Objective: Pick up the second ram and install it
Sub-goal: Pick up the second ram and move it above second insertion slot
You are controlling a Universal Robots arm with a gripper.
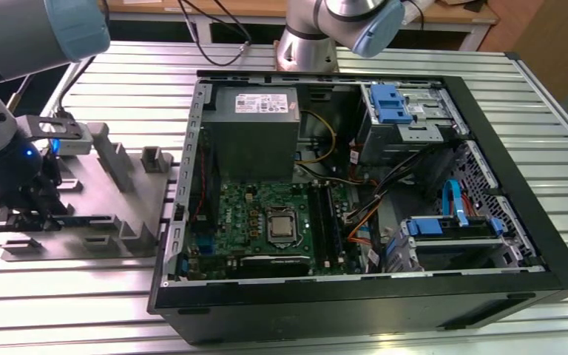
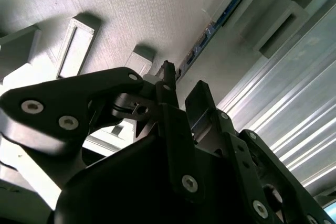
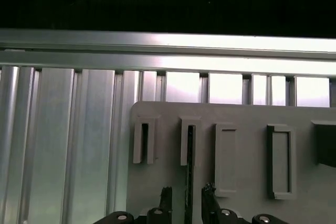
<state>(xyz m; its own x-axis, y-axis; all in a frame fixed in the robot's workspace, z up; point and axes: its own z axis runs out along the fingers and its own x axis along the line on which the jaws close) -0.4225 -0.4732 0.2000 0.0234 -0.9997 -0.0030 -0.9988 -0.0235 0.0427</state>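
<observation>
Nearest: gripper [image 3: 187, 188] low over the fixture plate [image 3: 247, 114], at the exterior view's lower left. Fingers [image 2: 197, 98] spread, one on either side of the ram [image 3: 189, 150], with gaps on both flanks; not pinching yet. Ram stands on edge in its plate slot, running away from the fingers in both wrist views. Beyond, ribbed surface [image 1: 116, 74]; toward the exterior view's right, open case [image 1: 363, 303], motherboard [image 1: 254, 214] inside. Risks, as judged: an off-centre close could tip the ram against the slot wall; a shallow grip near one end may let it pivot or slip on lifting.
</observation>
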